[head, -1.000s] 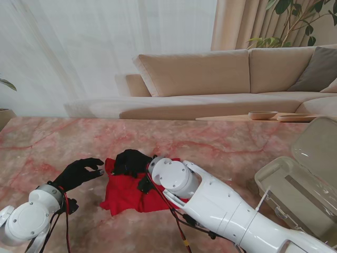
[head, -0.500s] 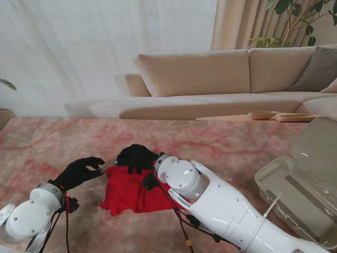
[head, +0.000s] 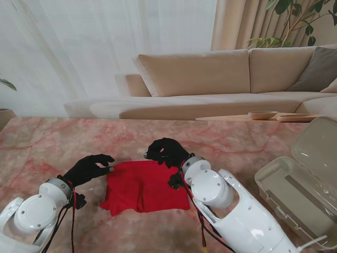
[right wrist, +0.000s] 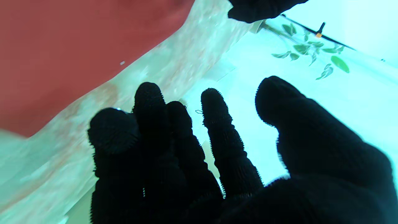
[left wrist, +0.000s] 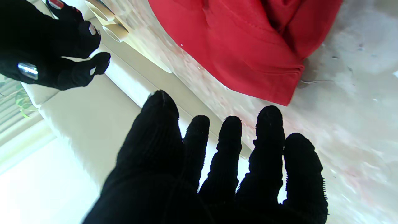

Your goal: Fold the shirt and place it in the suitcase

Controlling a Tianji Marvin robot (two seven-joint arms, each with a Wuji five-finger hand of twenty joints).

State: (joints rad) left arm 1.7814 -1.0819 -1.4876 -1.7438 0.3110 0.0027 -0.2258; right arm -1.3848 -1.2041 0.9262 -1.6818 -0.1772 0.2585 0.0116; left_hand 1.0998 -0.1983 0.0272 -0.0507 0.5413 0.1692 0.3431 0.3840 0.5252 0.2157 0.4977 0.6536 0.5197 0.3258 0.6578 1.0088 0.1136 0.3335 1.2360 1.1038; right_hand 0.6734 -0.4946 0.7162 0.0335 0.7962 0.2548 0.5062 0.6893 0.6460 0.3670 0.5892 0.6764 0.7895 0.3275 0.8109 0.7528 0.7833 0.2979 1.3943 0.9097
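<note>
Shirt point(head: 145, 185) lies folded on table point(head: 52, 142) btwn left hand point(head: 89, 168) & right hand point(head: 166, 151), both w/ fingers spread, holding nothing.

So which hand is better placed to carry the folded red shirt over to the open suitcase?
Probably the right hand: it hovers at the far right corner of the folded red shirt, on the side of the open beige plastic suitcase. The left hand is open off the shirt's left edge, away from the suitcase.

The shirt point(head: 143, 186) is showing plain red at the lower centre of the stand view. The table point(head: 47, 142) is showing pink marble with red veins. Both hands, left hand point(head: 88, 168) and right hand point(head: 166, 152), are wearing black gloves.
</note>
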